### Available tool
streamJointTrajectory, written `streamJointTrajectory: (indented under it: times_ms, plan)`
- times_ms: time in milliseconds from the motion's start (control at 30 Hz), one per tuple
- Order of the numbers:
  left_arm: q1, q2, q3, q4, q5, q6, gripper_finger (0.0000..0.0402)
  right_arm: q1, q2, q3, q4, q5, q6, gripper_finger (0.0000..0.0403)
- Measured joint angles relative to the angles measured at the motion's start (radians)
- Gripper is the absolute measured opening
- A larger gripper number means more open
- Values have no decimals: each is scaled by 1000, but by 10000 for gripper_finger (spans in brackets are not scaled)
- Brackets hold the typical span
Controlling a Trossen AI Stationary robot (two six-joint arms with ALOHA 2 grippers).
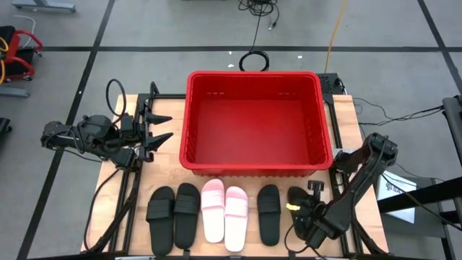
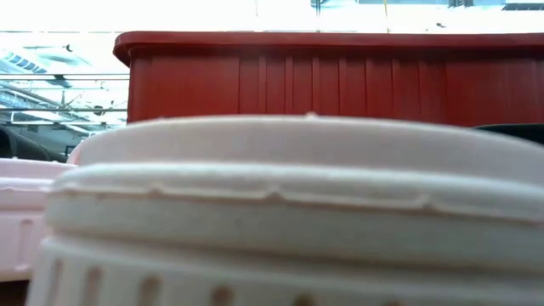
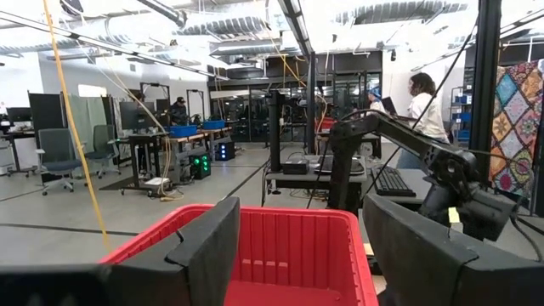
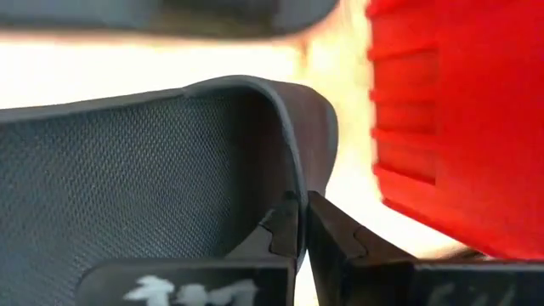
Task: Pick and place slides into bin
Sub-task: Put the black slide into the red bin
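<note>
From overhead I see the bin (image 1: 254,123), a glossy red plastic crate with vertical ribs on its walls and a rolled rim, sitting at the centre of the pale wooden worktop (image 1: 170,160), nothing inside it. At six o'clock from it lies a row of slides with wide straps: two matte black slides (image 1: 173,215) side by side, then two pale pink slides (image 1: 224,214) touching each other, then two more black slides (image 1: 268,214). The last black slide (image 1: 297,196) is at the right end of the row, under my right gripper (image 1: 303,209). In the right wrist view that gripper's fingers are pressed together on the thin edge of this slide's strap (image 4: 212,187), whose inner face has a fine woven mesh texture; the ribbed red wall stands just beside it. My left gripper (image 1: 160,127) waits at nine o'clock from the bin, its fingers spread wide apart and holding nothing. The white marking on the right gripper is too blurred to read.
</note>
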Motion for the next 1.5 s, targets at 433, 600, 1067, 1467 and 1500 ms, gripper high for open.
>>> streamJointTrajectory:
  times_ms: [433, 600, 1067, 1467, 1500]
  plan:
    - [0, 0, 0, 0, -61, 0, 255, 0, -151, 0, 157, 120, -102, 2]
    - [0, 0, 0, 1, -61, 0, 255, -11, -205, 0, 162, 158, -159, 2]
    - [0, 0, 0, 1, -60, -5, 255, -89, -355, 0, 415, 231, -518, 2]
    - [0, 0, 0, 1, -60, -5, 255, -186, -466, 0, 588, 290, -855, 2]
    - [0, 0, 0, 1, -60, -5, 255, -197, -476, 0, 589, 305, -875, 2]
